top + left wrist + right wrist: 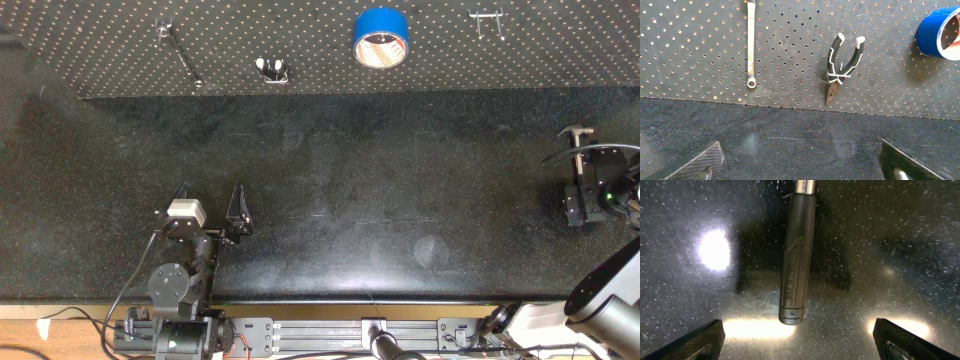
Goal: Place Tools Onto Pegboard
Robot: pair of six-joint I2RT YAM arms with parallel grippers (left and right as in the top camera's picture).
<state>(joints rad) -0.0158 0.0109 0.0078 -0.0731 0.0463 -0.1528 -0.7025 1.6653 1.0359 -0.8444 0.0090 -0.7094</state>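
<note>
Hammer (578, 150) was found lying flat on the dark desk (350, 200) near its right edge, well apart from the pegboard (300, 40), with its metal head turned toward the board. In the right wrist view the grey grip of the hammer (795, 255) was seen running between the two fingers of the right claw (797, 327), its butt end nearest them. That claw (585, 190) was held released, the fingers spread wide to either side of the handle and touching none of it. A bright reflection was noted on the desk beside the handle.

The left claw (212, 200) was kept low over the desk near the left arm's base, likewise released, with nothing between its fingers; in its own wrist view the left claw (800, 150) was directed at the pegboard.

On the pegboard three items were seen hanging: a wrench (180, 55) at the left, pliers (271, 70) beside it with black handles uppermost, and a roll of blue tape (381, 38) further right. A metal hook (487, 22) was fixed further right still.
</note>
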